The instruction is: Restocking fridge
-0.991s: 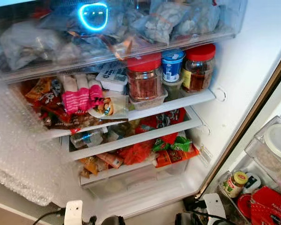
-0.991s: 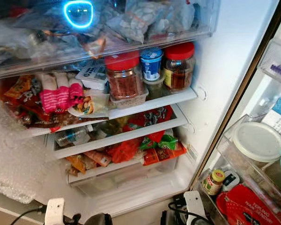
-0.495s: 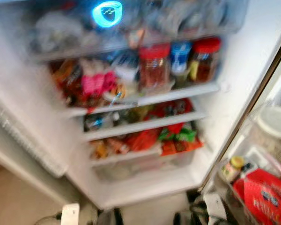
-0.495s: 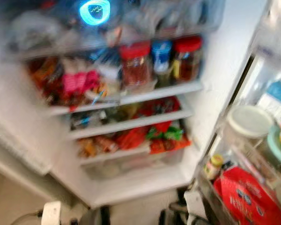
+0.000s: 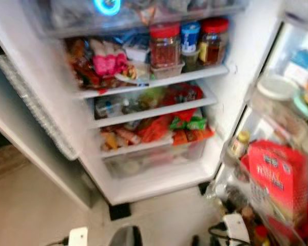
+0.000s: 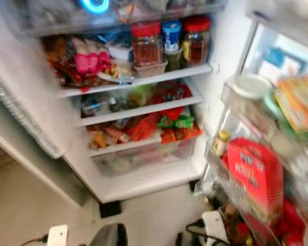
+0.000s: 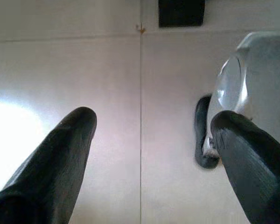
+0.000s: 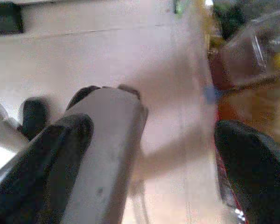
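Observation:
The open fridge [image 5: 231, 102] stands in front of me, its shelves packed. Two red-lidded jars [image 5: 164, 43] and a blue-lidded tub [image 5: 190, 36] sit on the upper shelf, next to pink packets [image 5: 105, 64]. Red, orange and green snack bags [image 5: 187, 125] fill the lower shelves above a clear drawer [image 5: 154, 159]. My left gripper [image 7: 151, 121] hangs low over the tiled floor, open and holding nothing. My right gripper [image 8: 154, 128] is also open and empty, down beside my own leg [image 8: 107, 154] and the door shelves.
The fridge door [image 6: 246, 128] stands open on the right, its racks holding a red box [image 5: 277, 174], a small yellow-lidded jar [image 5: 239, 144] and a white-lidded tub [image 5: 277, 86]. A bubble-textured panel [image 5: 36, 107] juts out at left. Pale floor tiles [image 5: 36, 205] lie before the fridge.
The whole picture has pulled back and down: the fridge looks smaller, more floor and more of the door racks show. Nothing inside the fridge has moved.

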Available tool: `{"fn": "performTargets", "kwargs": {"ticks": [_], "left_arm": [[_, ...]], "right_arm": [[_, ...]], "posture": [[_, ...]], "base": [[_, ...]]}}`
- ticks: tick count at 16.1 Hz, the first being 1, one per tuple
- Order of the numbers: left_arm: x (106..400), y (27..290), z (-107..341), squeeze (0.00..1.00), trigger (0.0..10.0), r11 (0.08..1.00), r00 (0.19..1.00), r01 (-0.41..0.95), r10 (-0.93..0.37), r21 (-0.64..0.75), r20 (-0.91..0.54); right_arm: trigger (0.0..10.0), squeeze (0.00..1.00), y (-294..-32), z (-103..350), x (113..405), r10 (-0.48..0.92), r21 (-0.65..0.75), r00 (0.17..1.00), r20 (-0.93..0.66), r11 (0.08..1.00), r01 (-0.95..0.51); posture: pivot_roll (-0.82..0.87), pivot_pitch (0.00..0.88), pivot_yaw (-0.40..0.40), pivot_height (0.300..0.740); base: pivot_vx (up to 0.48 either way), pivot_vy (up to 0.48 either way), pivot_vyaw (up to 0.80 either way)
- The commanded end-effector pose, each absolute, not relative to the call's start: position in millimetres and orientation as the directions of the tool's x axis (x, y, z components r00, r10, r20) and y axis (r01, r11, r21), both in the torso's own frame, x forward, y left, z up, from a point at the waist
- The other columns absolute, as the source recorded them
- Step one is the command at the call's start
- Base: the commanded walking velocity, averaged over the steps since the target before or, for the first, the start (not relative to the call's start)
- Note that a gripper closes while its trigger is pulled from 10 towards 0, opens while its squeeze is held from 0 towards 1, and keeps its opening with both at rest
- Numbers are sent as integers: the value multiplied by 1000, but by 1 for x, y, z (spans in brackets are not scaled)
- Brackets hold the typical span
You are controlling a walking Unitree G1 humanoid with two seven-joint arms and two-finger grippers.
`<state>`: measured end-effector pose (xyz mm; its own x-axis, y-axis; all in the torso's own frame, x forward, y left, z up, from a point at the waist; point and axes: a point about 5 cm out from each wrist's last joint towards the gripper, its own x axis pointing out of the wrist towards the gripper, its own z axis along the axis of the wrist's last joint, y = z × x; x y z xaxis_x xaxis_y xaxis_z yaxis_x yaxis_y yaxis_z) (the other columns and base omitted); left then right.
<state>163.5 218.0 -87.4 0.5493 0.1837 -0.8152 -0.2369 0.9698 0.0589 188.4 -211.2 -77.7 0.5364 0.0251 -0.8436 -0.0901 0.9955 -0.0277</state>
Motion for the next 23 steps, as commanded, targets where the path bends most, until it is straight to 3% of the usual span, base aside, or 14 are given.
{"fn": "performTargets", "kwargs": {"ticks": [1,4,23], "left_arm": [[164,221,-87,0,10000,966,536,-252,196,66,-821],[163,217,-89,0,10000,968,526,-244,177,53,-832],[158,221,-90,0,10000,975,512,-210,170,69,-842]], "right_arm": [[10000,0,-209,-82,182,32,-20,510,-859,995,-95],[10000,0,-208,-82,182,33,-17,511,-859,996,-93],[10000,0,-203,-84,180,33,-12,518,-855,996,-84]], "posture": [[-115,56,24,634],[-114,50,30,634],[-118,0,55,634]], "base": [[0,0,0],[0,112,0],[0,456,0]]}}
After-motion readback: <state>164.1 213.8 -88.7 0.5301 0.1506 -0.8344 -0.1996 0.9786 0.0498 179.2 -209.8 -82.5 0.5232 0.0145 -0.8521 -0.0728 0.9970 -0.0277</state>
